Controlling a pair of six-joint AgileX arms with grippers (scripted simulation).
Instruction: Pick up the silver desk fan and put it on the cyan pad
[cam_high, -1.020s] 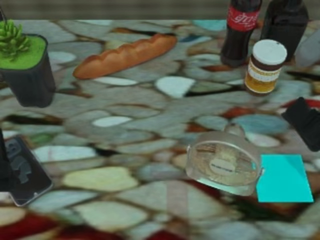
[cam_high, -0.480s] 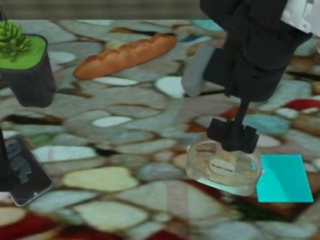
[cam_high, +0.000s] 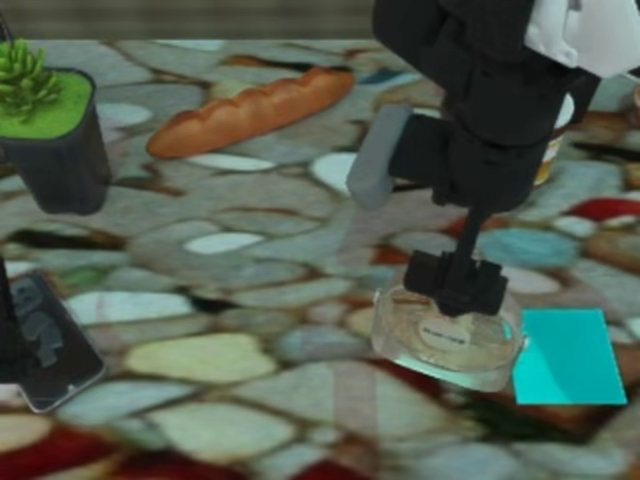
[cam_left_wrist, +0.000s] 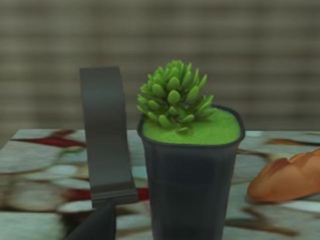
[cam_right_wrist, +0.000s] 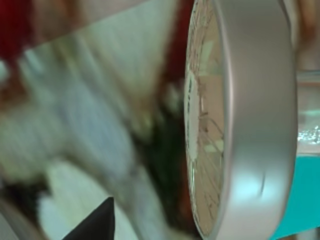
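The silver desk fan (cam_high: 447, 338) lies with its round cage and pale oval label facing up, right of the table's middle. The cyan pad (cam_high: 568, 356) lies flat just to its right, the fan's rim touching its left edge. My right gripper (cam_high: 455, 285) hangs open over the fan's far rim, right above the cage and holding nothing. In the right wrist view the fan (cam_right_wrist: 250, 125) fills the frame edge-on, one dark fingertip (cam_right_wrist: 97, 224) stands apart from it, and the cyan pad (cam_right_wrist: 305, 195) shows behind. My left gripper (cam_high: 8, 340) stays parked at the table's left edge.
A bread loaf (cam_high: 250, 110) lies at the back left of centre. A dark pot with a green plant (cam_high: 55, 150) stands at the far left, and a phone (cam_high: 50, 345) leans in front of it. My right arm (cam_high: 490, 100) covers the back right.
My right arm swung in from the right over the back right of the table, hiding the bottles and jar. Its gripper has come down onto the fan's far rim. The fan has not moved.
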